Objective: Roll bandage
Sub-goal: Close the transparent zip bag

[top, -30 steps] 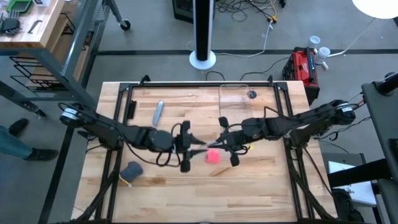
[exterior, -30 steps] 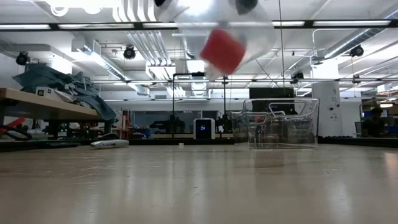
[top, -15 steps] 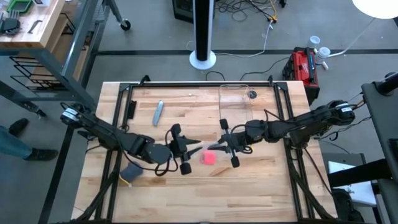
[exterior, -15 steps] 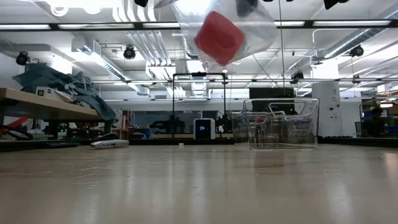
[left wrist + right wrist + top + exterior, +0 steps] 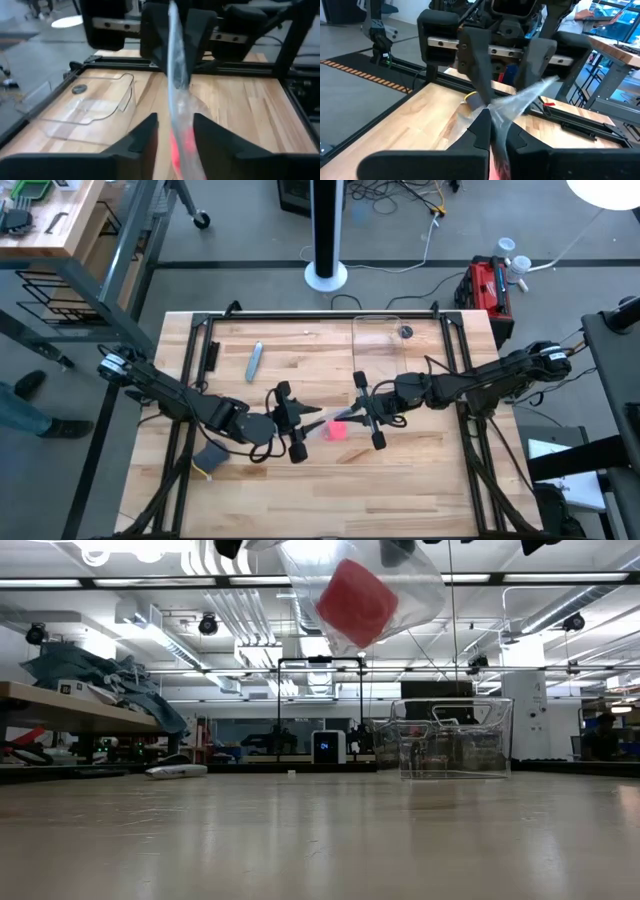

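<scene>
The clear plastic bag (image 5: 360, 585), its top cut off in the low view, hangs above the worktop (image 5: 420, 470) holding the bandage (image 5: 356, 602). Right gripper (image 5: 362, 413) fingers clamp its edge; left gripper (image 5: 301, 423) fingers stand apart around it.

The bandage (image 5: 356, 602) is showing only as a blurred pink-red block through the clear plastic bag (image 5: 400, 595), so its roll or folds are not readable. In the low view, both grippers are being cut off by the top edge above the bag. In the left wrist view, the bandage (image 5: 182, 145) is smearing into a pink glow between the 2 fingers (image 5: 142, 140), running off the bottom edge. Behind the right gripper (image 5: 362, 416), the clear tray (image 5: 376, 340) is too faint to outline fully.
</scene>
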Controlling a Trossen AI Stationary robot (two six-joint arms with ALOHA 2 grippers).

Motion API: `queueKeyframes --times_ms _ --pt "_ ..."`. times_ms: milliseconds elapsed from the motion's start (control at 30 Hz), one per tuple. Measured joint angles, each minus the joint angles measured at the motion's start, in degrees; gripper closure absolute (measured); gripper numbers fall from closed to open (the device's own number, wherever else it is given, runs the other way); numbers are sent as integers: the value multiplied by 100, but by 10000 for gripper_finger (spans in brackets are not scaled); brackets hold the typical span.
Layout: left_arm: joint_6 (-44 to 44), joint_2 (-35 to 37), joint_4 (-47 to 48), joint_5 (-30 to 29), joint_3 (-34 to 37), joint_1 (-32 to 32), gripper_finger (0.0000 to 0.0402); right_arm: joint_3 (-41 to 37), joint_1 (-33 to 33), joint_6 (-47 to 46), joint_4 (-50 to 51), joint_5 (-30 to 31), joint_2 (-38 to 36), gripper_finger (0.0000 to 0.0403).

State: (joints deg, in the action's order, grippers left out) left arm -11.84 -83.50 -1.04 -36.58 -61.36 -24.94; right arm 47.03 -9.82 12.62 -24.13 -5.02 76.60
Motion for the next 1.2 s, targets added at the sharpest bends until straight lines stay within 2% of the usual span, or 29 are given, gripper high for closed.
queueKeyframes --times_ms 67,167,200,467,667,733,867,1000,1200 --pt "212 0 0 1 0 -49 302 -1 0 1 33 0 0 403" --pt "580 0 -7 2 0 -121 378 -2 0 -2 41 0 2 403" --pt "611 0 -20 -9 0 -134 388 -2 0 0 45 0 2 403" --pt "122 0 -18 15 0 -127 366 -2 -2 0 117 4 2 403" --pt "-115 0 219 460 2 -127 355 -2 -2 0 117 4 4 403" --pt "-93 0 256 438 2 -127 359 -2 -2 0 117 4 7 403" --pt "243 0 256 283 2 -134 395 -2 -2 -7 115 4 7 403" --pt "247 0 256 -5 2 -133 395 -2 -2 -4 113 4 7 403" --pt "-138 -26 363 408 2 -132 394 -2 -3 -2 148 2 9 403"
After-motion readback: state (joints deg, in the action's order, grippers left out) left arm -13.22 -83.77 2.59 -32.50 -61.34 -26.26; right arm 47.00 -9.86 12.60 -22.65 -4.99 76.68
